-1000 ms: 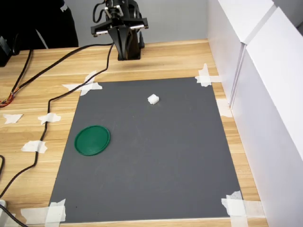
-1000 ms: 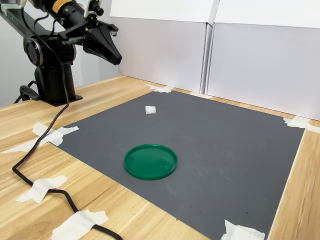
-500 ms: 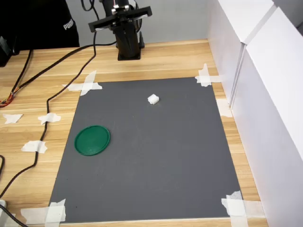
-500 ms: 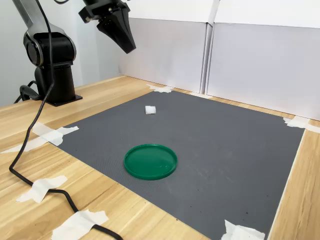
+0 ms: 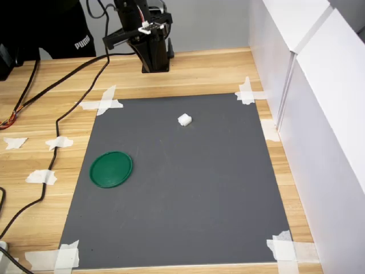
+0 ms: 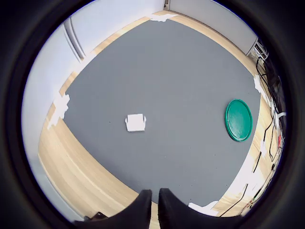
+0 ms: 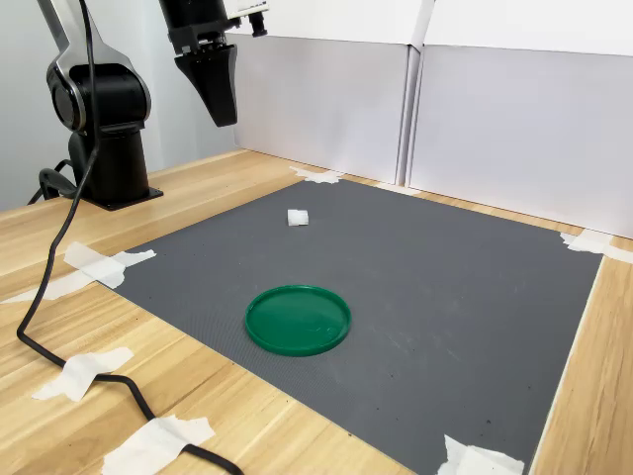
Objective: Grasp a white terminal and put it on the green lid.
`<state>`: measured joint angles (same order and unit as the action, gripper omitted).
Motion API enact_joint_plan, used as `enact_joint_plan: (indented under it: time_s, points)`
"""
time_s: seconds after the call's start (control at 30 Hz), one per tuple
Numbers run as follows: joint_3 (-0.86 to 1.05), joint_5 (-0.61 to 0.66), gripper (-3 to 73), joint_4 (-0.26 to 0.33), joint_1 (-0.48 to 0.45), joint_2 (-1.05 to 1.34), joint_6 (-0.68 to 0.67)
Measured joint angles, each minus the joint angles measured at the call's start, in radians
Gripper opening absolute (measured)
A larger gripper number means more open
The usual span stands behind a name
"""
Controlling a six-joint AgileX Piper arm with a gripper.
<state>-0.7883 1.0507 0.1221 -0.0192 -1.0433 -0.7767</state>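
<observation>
My claw (image 7: 222,109) hangs high over the desk's far edge, jaws nearly together, holding nothing; the white terminal (image 5: 184,120) lies loose on the grey mat (image 5: 188,217), well apart from the green lid (image 5: 111,169) at the first exterior view's left.

**Three cameras on one grey mat**

The first exterior view looks steeply down from high above the worktop (image 5: 199,71), facing the arm base (image 5: 154,57) at 12 o'clock and taking in the whole grey mat (image 5: 182,194). The second exterior view sits low and near the mat's edge, looking across it toward the white wall panels (image 7: 495,119), arm base at 10 o'clock. The wrist view looks down from well above, past the tool (image 6: 153,202) at 6 o'clock. All three share the mat.
</observation>
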Motion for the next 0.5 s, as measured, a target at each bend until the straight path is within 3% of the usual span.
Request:
enact_joint_plan:
  time_s: [0.1,0.3,0.37,0.5]
  points:
    - [-0.019,-0.009,20.3,0.000,0.000,-0.030,-0.011]
    - [-0.042,-0.058,55.4,0.002,0.017,-0.081,-0.112]
    - [-0.042,-0.064,63.7,0.000,0.057,-0.089,-0.160]
    - [-0.048,-0.069,70.5,0.000,0.172,-0.096,-0.177]
